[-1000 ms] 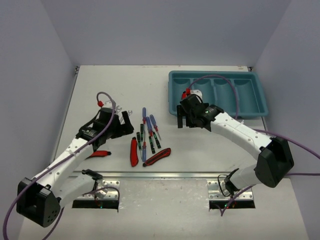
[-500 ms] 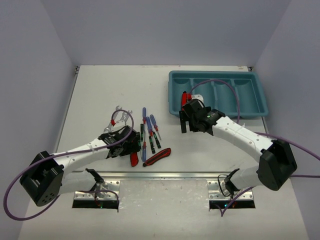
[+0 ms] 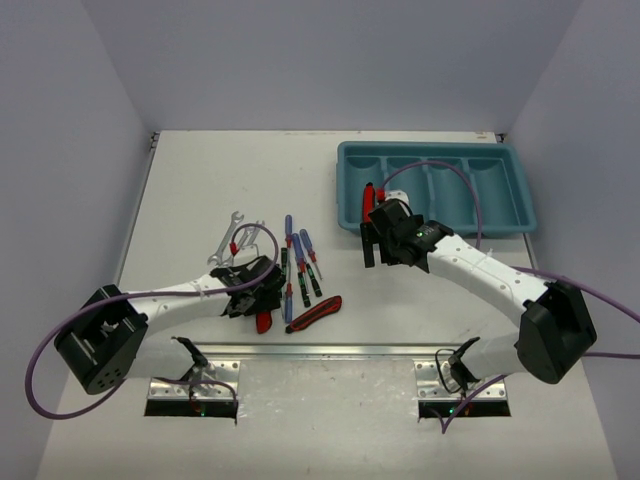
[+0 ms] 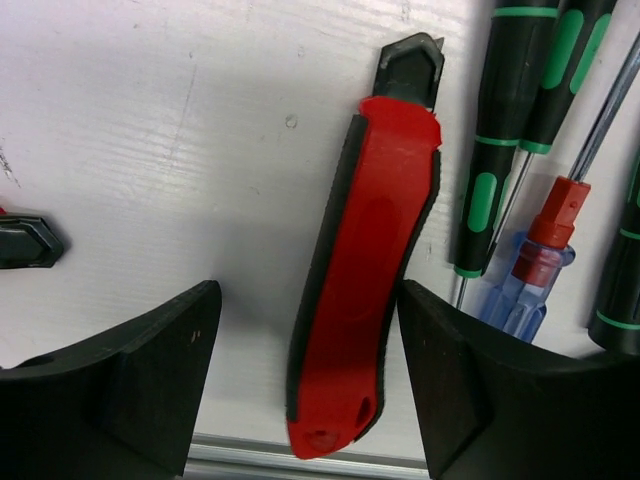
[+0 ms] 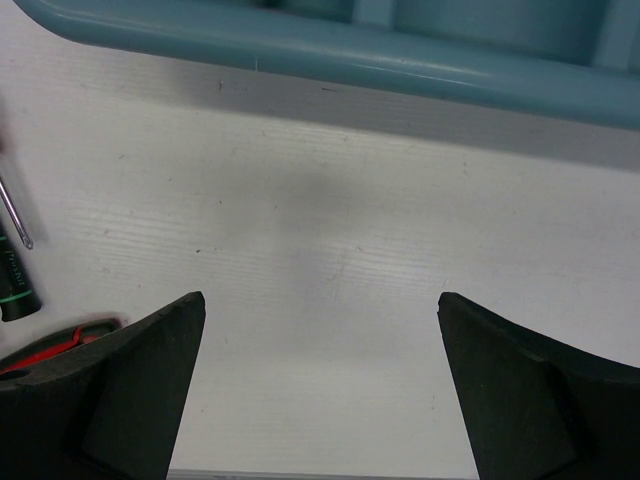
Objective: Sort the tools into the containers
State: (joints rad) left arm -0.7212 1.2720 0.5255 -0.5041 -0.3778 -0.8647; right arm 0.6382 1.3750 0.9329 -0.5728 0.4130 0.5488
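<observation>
A red-and-black utility knife lies flat on the table between the fingers of my left gripper. The right finger touches its edge and the left finger stands a gap away. From above, that gripper is low over the knife. My right gripper hangs open and empty over bare table, just in front of the teal tray, whose rim shows in the wrist view. A red tool lies in the tray's leftmost compartment.
Blue-handled screwdrivers and black ones with green marks lie right of the knife, close to my right finger. A second red knife lies near the front rail. Silver wrenches sit behind the left arm.
My left gripper has swung right and down over the red knife, and its jaws have narrowed around it. The right gripper has edged slightly away from the tray, still wide open.
</observation>
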